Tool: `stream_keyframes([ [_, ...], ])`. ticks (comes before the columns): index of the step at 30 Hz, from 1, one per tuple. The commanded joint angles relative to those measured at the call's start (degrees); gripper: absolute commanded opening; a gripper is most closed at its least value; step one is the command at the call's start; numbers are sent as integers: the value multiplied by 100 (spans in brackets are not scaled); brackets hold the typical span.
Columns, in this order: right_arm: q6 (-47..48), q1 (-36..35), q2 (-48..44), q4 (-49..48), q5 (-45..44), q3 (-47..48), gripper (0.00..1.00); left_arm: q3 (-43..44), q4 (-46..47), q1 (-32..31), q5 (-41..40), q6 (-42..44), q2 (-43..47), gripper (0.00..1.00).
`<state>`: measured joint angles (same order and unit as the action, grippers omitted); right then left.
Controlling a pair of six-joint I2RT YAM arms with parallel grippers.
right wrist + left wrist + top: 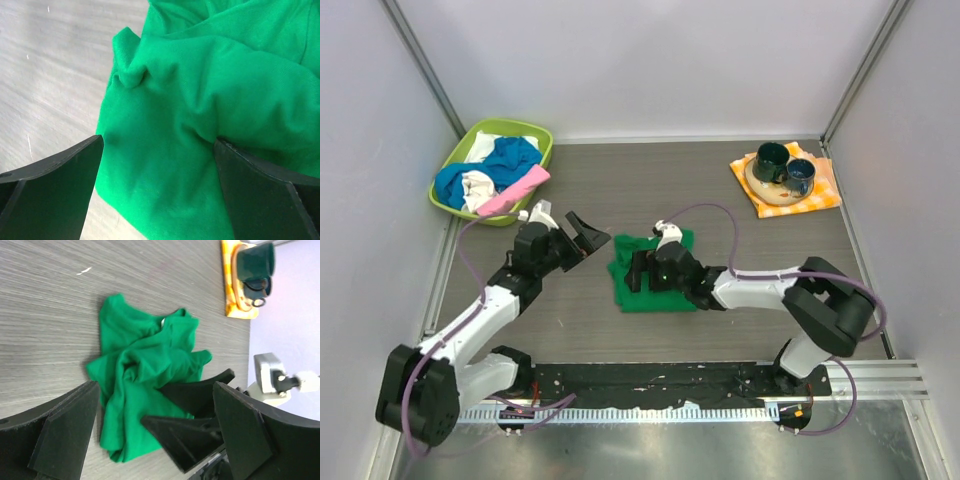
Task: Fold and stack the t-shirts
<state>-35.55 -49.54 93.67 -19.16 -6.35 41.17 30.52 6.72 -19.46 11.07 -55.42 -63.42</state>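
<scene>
The right pincer [642,270] stands with its jaws spread wide and has hold of nothing. It sits low over the green t-shirt [645,296], and in the right wrist view one of its fingers [260,195] meets a fold of the cloth while the other lies over the shirt's edge, where the cloth gives way to bare worktop [720,200]. The shirt lies crumpled and bunched, not flat, near the middle of the worktop, with ridges and creases running across it [200,85]. The left pincer [580,240] is also wide open and empty. It hangs just to the left of the green shirt, apart from it, and points toward it, so that its wrist view looks between its own fingers at the rumpled cloth [145,355] and at the dark fingers of the right pincer [190,412] on the shirt's far side. Well away, at the far left corner of the worktop, a lime-green basket [470,148] holds more t-shirts heaped together: a blue one [510,160], a white one [480,188] and a pink one [515,192] that hangs over the near rim. At the far right lies an orange-and-white checkered cloth [820,192] with a plate [758,184] on it, and two dark mugs [772,160] stand on the plate.
</scene>
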Motion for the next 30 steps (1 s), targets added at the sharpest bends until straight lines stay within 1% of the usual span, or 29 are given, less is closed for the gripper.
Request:
stream_keyframes([
  [1,30,-468,-893,1578,-1139,215,99,68,-601,-101,-202,119,759,100],
  [3,188,-557,-1235,2036,-1289,618,99,182,-907,-110,-176,189,971,100],
  [6,355,-636,-1482,2862,-1597,1084,99,305,-1067,-110,0,207,1007,100],
  [9,531,-636,-1553,3338,-2097,1384,99,375,-1076,-128,150,189,919,100],
  [10,740,-636,-1527,3435,-2246,1455,99,393,-1076,-145,141,207,884,100],
  [11,795,-584,-1501,3541,-2509,1525,99,445,-1076,-172,150,216,832,100],
  [12,839,-522,-1466,3724,-2590,1648,99,481,-1076,-198,158,242,779,100],
  [16,910,-92,-1273,3981,-2547,1772,98,788,-1068,-426,238,409,139,100],
  [17,910,5,-1220,4007,-2512,1772,98,954,-1068,-618,194,496,-2,100],
  [19,909,295,-1193,3999,-2284,1711,92,1095,-1050,-795,150,497,-240,94],
  [20,892,383,-1167,3999,-2196,1693,87,1227,-998,-952,150,471,-485,84],
  [22,883,594,-1158,3981,-2064,1605,83,1324,-901,-1112,167,392,-732,73],
  [23,892,655,-1193,3955,-2011,1535,81,1377,-753,-1199,220,296,-942,66],
  [25,892,743,-1219,3902,-1879,1491,80,1412,-612,-1261,316,207,-1154,61],
  [26,883,761,-1219,3876,-1835,1465,80,1413,-489,-1279,352,172,-1329,57],
  [28,883,779,-1167,3841,-1747,1456,80,1439,-338,-1305,378,119,-1471,53],
  [30,883,788,-1088,3797,-1677,1473,80,1492,-312,-1341,352,136,-1673,52],
])
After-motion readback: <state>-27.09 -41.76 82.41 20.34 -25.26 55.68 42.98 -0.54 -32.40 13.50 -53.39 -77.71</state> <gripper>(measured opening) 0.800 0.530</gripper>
